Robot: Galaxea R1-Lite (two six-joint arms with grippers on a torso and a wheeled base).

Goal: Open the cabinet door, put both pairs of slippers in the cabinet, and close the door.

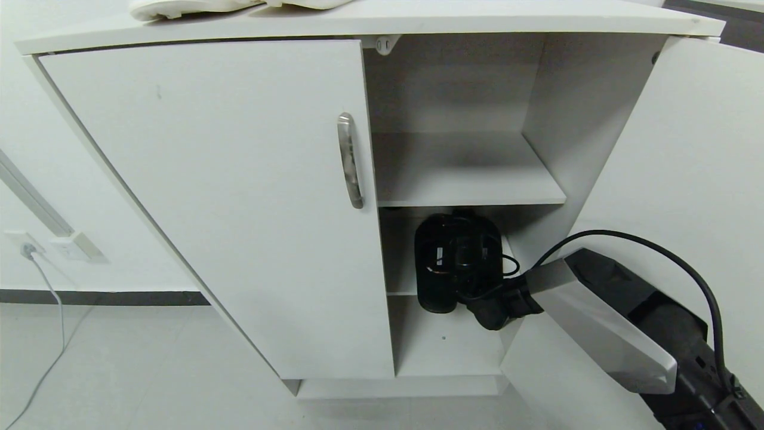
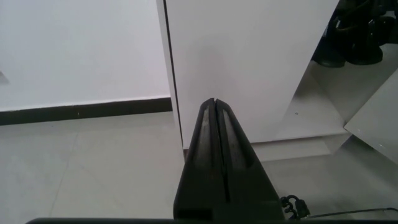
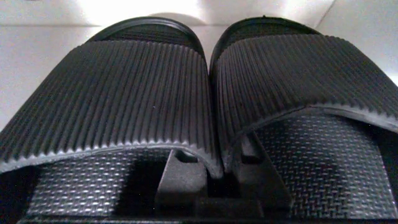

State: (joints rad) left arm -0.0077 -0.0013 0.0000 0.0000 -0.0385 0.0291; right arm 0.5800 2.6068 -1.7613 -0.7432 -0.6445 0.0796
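A pair of black ribbed slippers (image 1: 456, 263) is side by side inside the open right half of the white cabinet (image 1: 465, 173), below the upper shelf and at the height of the lower shelf's front edge. My right gripper (image 3: 214, 177) is opening to let go of their two inner walls, its fingers (image 3: 177, 183) showing under the straps. The black slippers (image 2: 348, 37) also appear in the left wrist view. A pale pair of slippers (image 1: 179, 7) lies on the cabinet top. The left door (image 1: 209, 197) with its metal handle (image 1: 350, 160) is closed. My left gripper (image 2: 214, 102) is shut and empty, low over the floor before the cabinet.
The right door (image 1: 686, 179) stands swung open beside my right arm. The cabinet's bottom compartment (image 1: 441, 346) is bare. A wall socket with a cable (image 1: 27, 248) is at the left. Grey floor tiles (image 1: 119, 370) lie in front.
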